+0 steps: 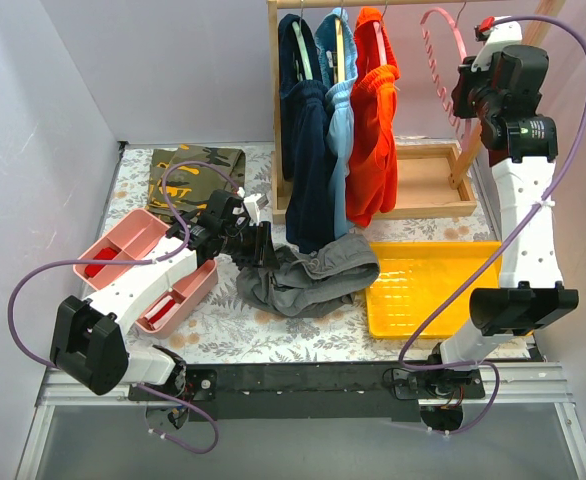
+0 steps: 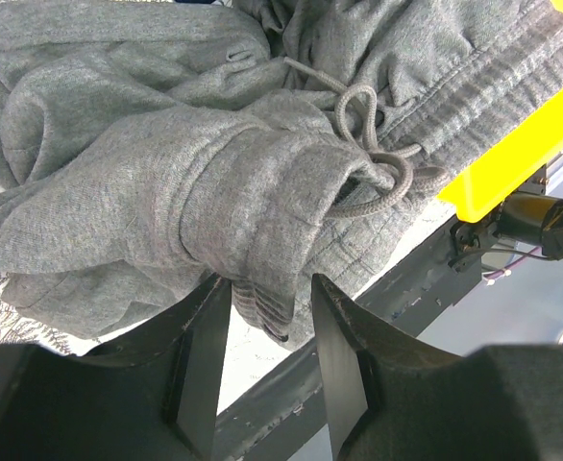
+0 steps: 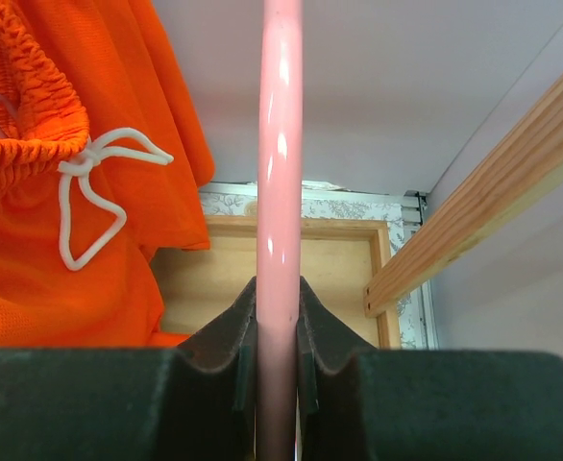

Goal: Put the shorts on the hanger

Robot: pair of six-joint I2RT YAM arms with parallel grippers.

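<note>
The dark grey shorts (image 1: 308, 275) lie crumpled on the table's middle, partly over the yellow tray's left edge. In the left wrist view the shorts (image 2: 166, 163) fill the frame, drawstring knotted at the gathered waistband. My left gripper (image 1: 263, 250) is at their left edge; its jaws (image 2: 267, 283) stand apart with a fold of waistband hanging between them. The pink hanger (image 1: 443, 60) hangs on the wooden rail at the back right. My right gripper (image 1: 470, 88) is raised there and shut on the hanger's arch (image 3: 280, 144), its fingertips (image 3: 279, 288) clamped on either side.
A wooden rack (image 1: 275, 100) holds navy, light blue and orange garments (image 1: 373, 130) on slim hangers over a wooden tray (image 1: 423, 185). A yellow tray (image 1: 433, 290) sits front right, a pink bin (image 1: 123, 245) front left, a camouflage garment (image 1: 193, 175) back left.
</note>
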